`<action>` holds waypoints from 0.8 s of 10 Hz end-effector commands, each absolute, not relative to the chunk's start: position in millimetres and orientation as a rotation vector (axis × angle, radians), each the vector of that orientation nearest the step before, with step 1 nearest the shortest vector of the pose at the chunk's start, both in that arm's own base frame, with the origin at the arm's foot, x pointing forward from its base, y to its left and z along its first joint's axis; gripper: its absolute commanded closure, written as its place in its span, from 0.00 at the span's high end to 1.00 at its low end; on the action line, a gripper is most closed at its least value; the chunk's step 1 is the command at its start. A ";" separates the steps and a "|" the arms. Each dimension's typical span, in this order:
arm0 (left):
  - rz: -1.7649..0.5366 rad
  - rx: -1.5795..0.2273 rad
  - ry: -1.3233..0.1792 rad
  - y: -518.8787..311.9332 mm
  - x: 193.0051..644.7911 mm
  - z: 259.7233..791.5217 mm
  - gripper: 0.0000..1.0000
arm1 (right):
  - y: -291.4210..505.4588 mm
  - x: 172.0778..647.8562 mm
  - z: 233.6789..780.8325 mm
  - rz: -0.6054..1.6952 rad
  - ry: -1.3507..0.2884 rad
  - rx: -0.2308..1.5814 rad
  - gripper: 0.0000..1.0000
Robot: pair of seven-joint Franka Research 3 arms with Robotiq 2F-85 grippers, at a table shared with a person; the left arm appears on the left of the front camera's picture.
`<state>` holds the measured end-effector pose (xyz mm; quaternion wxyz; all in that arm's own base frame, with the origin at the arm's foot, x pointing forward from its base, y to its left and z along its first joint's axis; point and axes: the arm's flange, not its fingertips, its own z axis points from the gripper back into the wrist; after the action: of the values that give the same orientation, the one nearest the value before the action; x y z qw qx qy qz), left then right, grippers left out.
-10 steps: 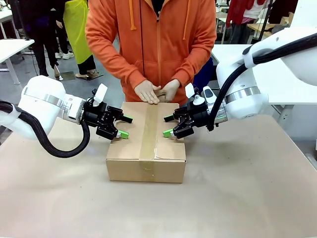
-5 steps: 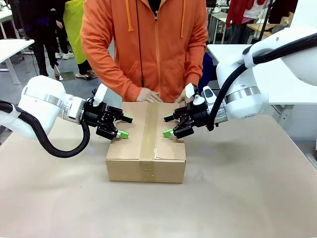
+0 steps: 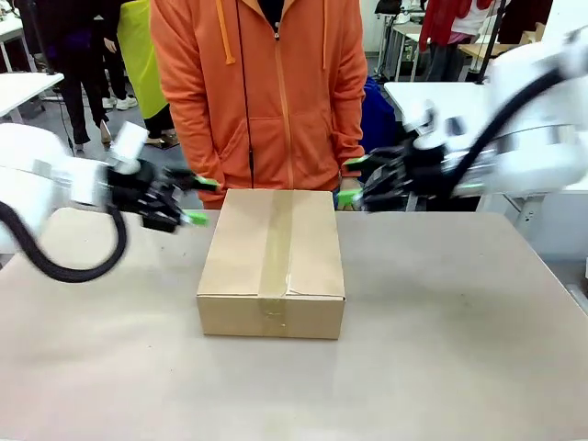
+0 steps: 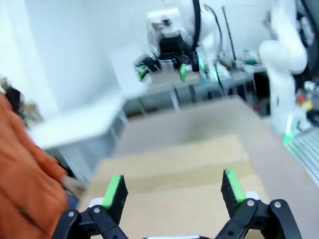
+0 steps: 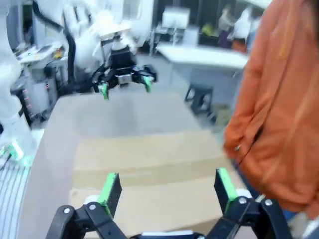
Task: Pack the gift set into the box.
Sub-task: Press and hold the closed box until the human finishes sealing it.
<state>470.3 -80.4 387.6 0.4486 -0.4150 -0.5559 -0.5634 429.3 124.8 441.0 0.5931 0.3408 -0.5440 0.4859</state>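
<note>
Cardboard box [image 3: 272,260] sits mid-table, taped shut, with the left gripper [image 3: 190,200] and right gripper [image 3: 352,180] both spread wide, empty, off its far corners; packing looks finished, so keep both arms clear of it.

1. The box [image 3: 272,260] stands closed mid-table [image 3: 441,367], flaps flat and taped; bare table lies open in front of it and on both sides.
2. Behind the box, a person [image 3: 266,92] stands close against the far edge, blocking passage there.
3. The left pincer [image 3: 195,200] hangs spread beside the box's far left corner, the right pincer [image 3: 351,180] beside its far right corner, both apart from it.
</note>
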 end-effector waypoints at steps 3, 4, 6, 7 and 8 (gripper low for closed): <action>-0.897 -0.827 -2.072 90.1 358.9 378.2 1.00 | -9.5 341.5 413.0 0.829 -1.465 0.625 1.00; -0.828 -0.788 -2.077 106.1 346.3 366.8 1.00 | -17.8 340.3 399.2 0.757 -1.433 0.566 1.00; -1.032 -0.935 -1.879 80.6 376.2 442.1 1.00 | -6.2 364.7 446.1 0.873 -1.444 0.656 1.00; -1.032 -0.935 -1.879 80.6 376.2 442.1 1.00 | -6.2 364.7 446.1 0.873 -1.444 0.656 1.00; -1.032 -0.935 -1.879 80.6 376.2 442.1 1.00 | -6.2 364.7 446.1 0.873 -1.444 0.656 1.00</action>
<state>375.6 75.8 438.4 0.3908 -0.3729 -0.7385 -0.4036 366.9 -7.4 442.9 0.6204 0.2782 -0.6227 0.3872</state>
